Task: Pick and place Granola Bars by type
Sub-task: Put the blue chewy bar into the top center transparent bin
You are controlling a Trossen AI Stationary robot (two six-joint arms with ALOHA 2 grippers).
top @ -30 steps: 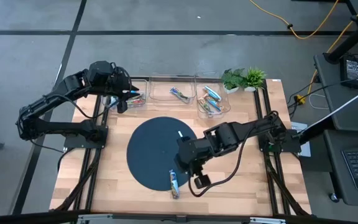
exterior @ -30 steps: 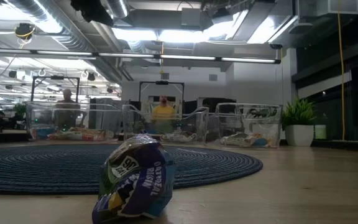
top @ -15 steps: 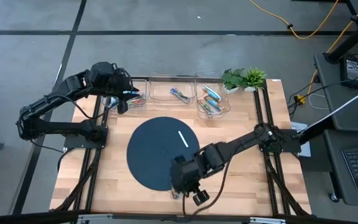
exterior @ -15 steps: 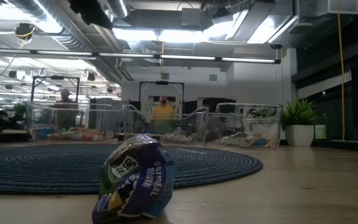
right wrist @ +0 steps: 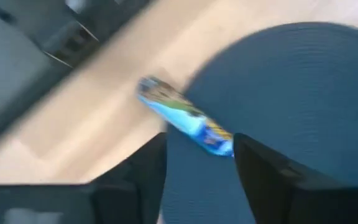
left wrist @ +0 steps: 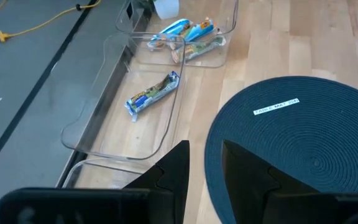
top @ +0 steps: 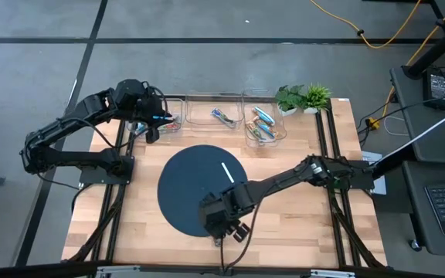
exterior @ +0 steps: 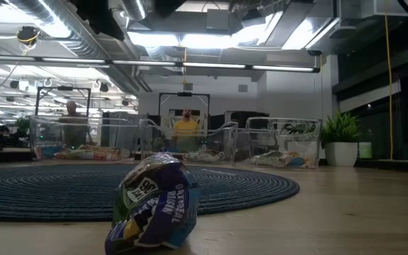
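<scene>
One blue granola bar (right wrist: 184, 118) lies flat, partly on the round dark mat (top: 184, 185) at its near edge and partly on the wood; the low view shows its crumpled end (exterior: 154, 205). My right gripper (right wrist: 201, 144) hovers open above it, a finger on either side and clear of it; in the high view the right gripper (top: 221, 224) hides the bar. My left gripper (left wrist: 205, 162) is open and empty by the left bin (top: 164, 117). More bars lie in the middle bin (top: 222, 116) and right bin (top: 263, 123).
Three clear bins stand in a row along the table's far edge, with two small potted plants (top: 304, 97) to their right. A thin white strip (top: 228, 171) lies on the mat. Bare wood runs around the mat. People show in the room beyond the table.
My right gripper has come down, moving slightly toward the table's near edge, the arm stretching out, and now stands over the blue bar. The bar has not moved.
</scene>
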